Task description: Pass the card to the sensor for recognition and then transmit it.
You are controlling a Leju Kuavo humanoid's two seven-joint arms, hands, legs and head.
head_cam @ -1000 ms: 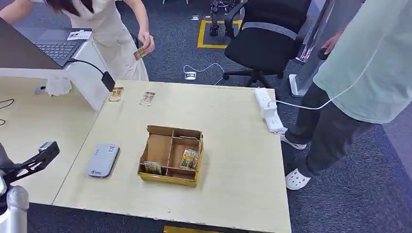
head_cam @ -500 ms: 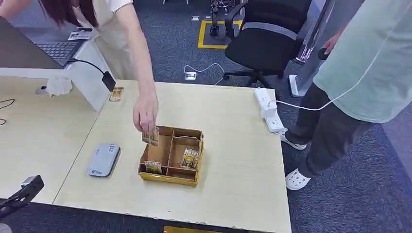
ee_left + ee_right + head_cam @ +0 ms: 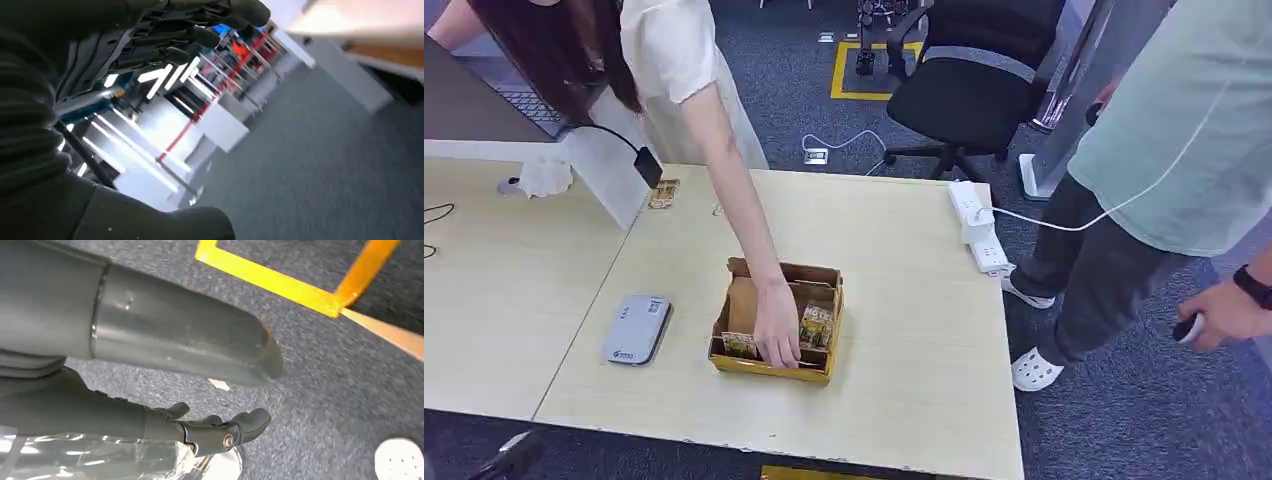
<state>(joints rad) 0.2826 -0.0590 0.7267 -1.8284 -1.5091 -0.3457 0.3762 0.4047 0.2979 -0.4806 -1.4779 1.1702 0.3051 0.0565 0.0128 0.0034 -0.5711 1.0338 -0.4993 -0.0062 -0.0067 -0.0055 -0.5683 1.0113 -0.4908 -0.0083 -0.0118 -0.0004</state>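
A pale wooden bench point(image 3: 904, 300) stands on dark grey carpet point(image 3: 1184, 420), carrying a divided cardboard box point(image 3: 824, 365) with cards point(image 3: 816, 326) in its compartments, a grey sensor point(image 3: 636, 329) beside it, and a power strip point(image 3: 980, 230). A person's hand point(image 3: 776, 325) reaches into the box. The left hand point(image 3: 165, 45) and right hand point(image 3: 220, 432) hang off the bench, fingers apart, holding nothing.

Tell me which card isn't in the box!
It is the small brown card lying flat on the table's far left side, beside the black scanner head. Another card on the table is mostly hidden under an arm; the rest stand inside the partitioned cardboard box, where a person's hand reaches.
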